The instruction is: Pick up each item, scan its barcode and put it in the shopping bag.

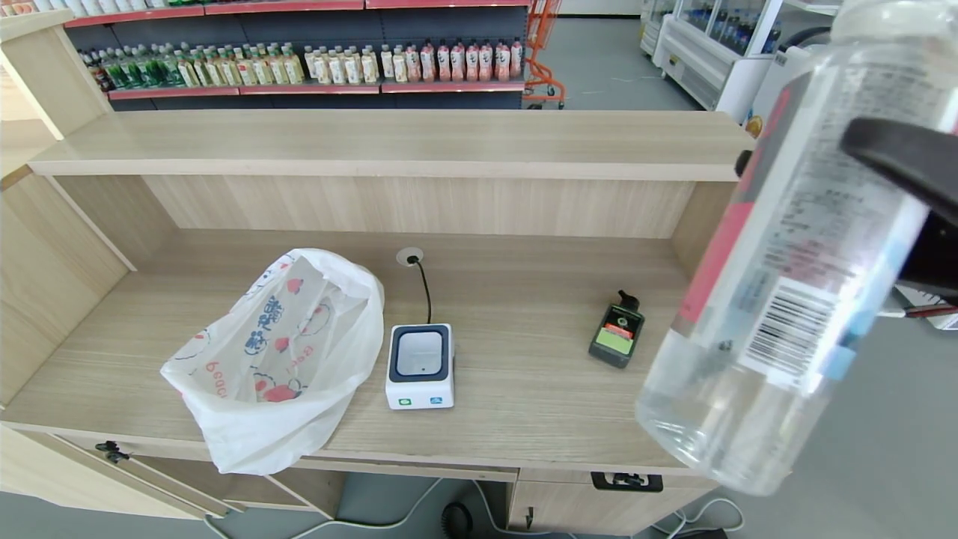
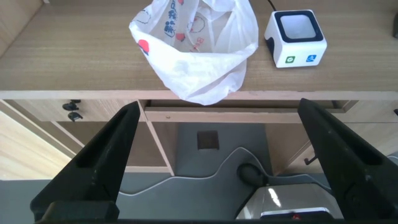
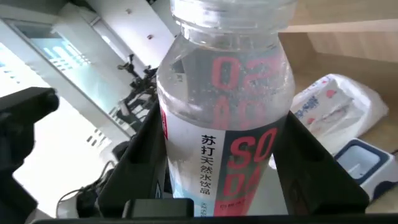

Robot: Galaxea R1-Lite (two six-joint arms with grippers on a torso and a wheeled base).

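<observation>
Clear bottle (image 1: 793,284) held up in the right gripper (image 3: 227,162), barcode turned toward the head camera.
The gripper's fingers clamp its sides. On the counter (image 1: 524,419) below are the scanner (image 1: 420,365), the shopping bag (image 1: 277,359) just beside it, and possibly a small dark bottle (image 1: 617,335) lying flat. The left gripper (image 2: 217,162) is spread and empty.

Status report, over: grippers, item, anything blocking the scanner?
Right gripper shut on clear plastic soda bottle, held aloft. Left gripper open, empty. White box scanner on wooden counter unobstructed.

Left tool (image 2: 219,112) hangs low, jaws spread; right tool (image 3: 227,162), raised high, grips a bottle (image 3: 224,81).
</observation>
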